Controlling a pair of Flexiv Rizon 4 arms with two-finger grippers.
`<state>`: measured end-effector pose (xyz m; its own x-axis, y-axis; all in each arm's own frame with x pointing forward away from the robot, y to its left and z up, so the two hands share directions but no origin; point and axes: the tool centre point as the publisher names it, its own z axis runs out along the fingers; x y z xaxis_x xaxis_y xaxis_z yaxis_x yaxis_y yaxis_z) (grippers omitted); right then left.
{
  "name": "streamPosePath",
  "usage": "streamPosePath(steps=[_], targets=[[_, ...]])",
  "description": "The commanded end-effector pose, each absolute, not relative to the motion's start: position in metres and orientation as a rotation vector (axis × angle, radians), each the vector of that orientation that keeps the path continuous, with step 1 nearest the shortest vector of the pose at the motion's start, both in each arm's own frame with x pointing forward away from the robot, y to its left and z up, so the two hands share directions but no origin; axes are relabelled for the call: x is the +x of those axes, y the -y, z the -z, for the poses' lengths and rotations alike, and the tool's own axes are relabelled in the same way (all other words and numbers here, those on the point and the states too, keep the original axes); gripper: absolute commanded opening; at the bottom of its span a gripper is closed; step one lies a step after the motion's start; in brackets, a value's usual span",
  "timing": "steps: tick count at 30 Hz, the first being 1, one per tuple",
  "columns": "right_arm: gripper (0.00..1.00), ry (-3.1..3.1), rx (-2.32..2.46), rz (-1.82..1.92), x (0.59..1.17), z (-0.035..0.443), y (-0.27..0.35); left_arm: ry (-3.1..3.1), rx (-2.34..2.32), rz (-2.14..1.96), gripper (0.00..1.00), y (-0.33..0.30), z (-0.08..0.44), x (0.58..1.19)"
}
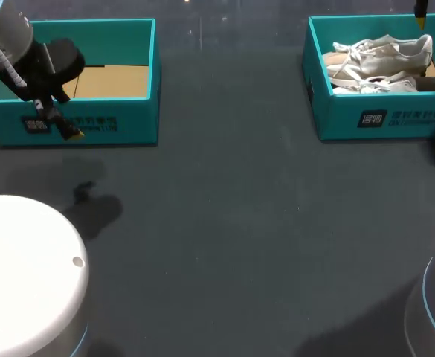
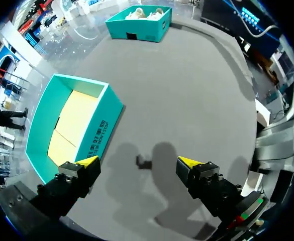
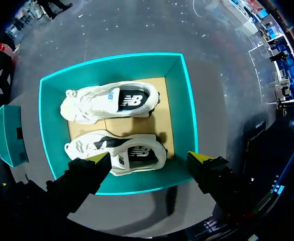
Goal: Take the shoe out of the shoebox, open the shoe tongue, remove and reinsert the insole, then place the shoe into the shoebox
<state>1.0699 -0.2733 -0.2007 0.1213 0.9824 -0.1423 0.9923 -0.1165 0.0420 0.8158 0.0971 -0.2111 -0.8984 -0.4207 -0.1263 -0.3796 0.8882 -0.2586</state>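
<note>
The right gripper has its two yellow-tipped fingers spread wide and holds nothing. It hangs above the near wall of an open teal cardboard shoebox and looks straight down into it.

Two white lace-up sneakers sit upright in this box, on its brown cardboard floor, toes pointing the same way. The nearer sneaker lies just ahead of the fingertips, against the near wall. The farther sneaker lies beyond it, with a strip of bare floor between them.

The sneakers look light. Their fabric uppers would probably give under pressure, while the soles and heels look stiffer. The loose laces could snag on a finger or on the box wall. A firm hold would likely come from pinching the nearer sneaker across its heel or collar, one finger on each side. The soft toe would be a poorer choice.

The right arm points steeply downward over the box. In the head view, only one yellow tip of it shows.

The left gripper is also spread wide and empty. It hangs over the dark grey table, just beside the front wall of a second teal shoebox. That box holds nothing but its cardboard floor. The left arm comes in from the left, angled downward. The two boxes stand well apart.
</note>
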Motion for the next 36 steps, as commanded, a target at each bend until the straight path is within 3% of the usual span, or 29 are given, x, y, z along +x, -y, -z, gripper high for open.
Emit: streamPosePath(steps=[1,8,23,36], targets=[[1.00,-1.983,2.234,0.081,1.063,0.201,0.273,-2.733,-0.827,0.078,1.00,-0.090,0.209,0.812],[1.00,-1.983,2.234,0.081,1.063,0.201,0.273,-2.733,-0.827,0.078,1.00,-0.090,0.209,0.812],[1.00,-1.900,2.288,0.083,1.031,0.187,0.259,-2.512,-1.642,0.168,1.00,-0.121,0.201,0.844],[1.00,-1.900,2.339,0.086,1.005,0.179,0.248,-2.296,-1.894,0.207,1.00,-0.154,0.192,0.874]])
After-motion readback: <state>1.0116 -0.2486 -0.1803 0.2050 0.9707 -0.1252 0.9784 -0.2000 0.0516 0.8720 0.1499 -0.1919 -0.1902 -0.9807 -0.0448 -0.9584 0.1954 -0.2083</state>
